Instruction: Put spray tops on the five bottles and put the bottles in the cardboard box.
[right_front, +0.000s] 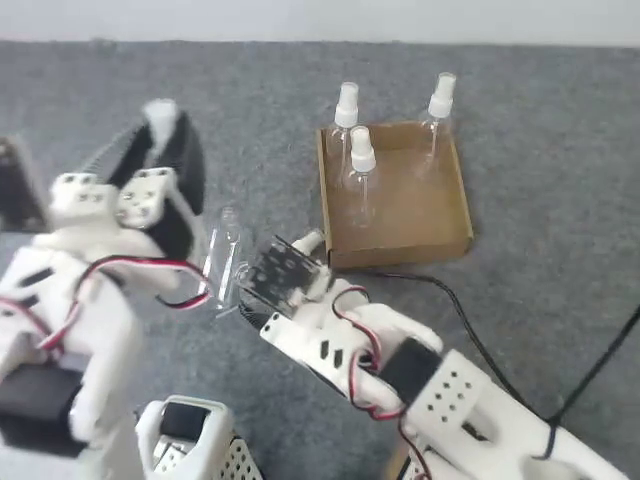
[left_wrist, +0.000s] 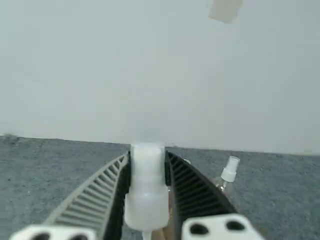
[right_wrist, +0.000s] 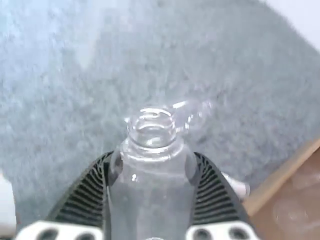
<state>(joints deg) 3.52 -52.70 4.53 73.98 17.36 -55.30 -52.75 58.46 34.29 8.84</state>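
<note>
My left gripper (right_front: 162, 118) is raised over the left of the carpet, shut on a white spray top (left_wrist: 146, 192) that stands upright between its ribbed fingers. My right gripper (right_wrist: 152, 160) is shut on a clear uncapped bottle (right_wrist: 150, 150). In the high view this bottle (right_front: 224, 252) stands slightly tilted, just left of the cardboard box (right_front: 440, 235), with its open neck up. Three capped bottles stand in the box: one at the back left (right_front: 347, 108), one at the back right (right_front: 441, 97) and one nearer the front (right_front: 361, 160).
Another clear piece (right_wrist: 194, 110) lies on the carpet just beyond the held bottle. A black cable (right_front: 470, 320) runs across the carpet right of the right arm. A white perforated part (right_front: 195, 445) stands at the near edge.
</note>
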